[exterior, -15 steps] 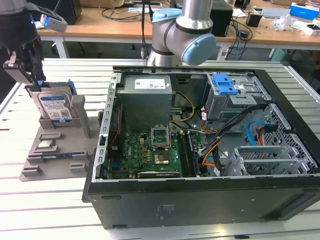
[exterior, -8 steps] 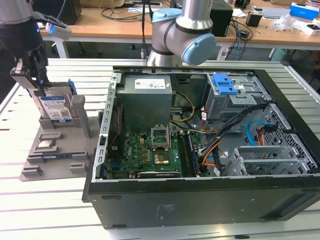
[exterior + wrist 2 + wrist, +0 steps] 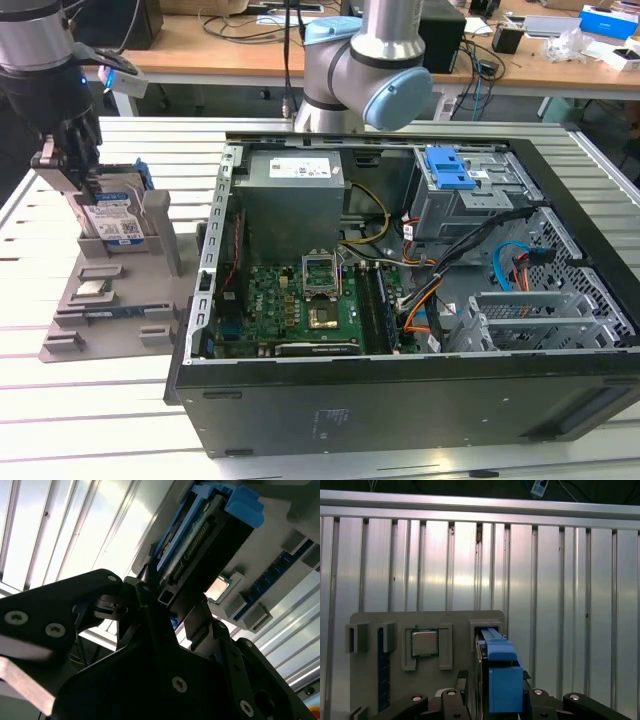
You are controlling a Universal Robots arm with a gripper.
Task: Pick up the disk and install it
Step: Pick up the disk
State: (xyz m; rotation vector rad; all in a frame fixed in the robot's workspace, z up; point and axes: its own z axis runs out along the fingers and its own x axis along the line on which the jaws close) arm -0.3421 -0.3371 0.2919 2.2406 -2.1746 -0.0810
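Gripper of black metal hangs at upper left of the exterior view, its jaws straddling the flat silver blue-framed disk, which stands upright in a grey plastic holder; I cannot tell if they clamp it.

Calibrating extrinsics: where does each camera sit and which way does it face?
Exterior view: off the arm, looking down at the open computer case; arm behind it, hand at the exterior view's left by the disk.
First wrist view: on the wrist, looking past the hand at the grey holder.
Second wrist view: on the wrist, close along the hand's black body.
Shared: all three show the disk.
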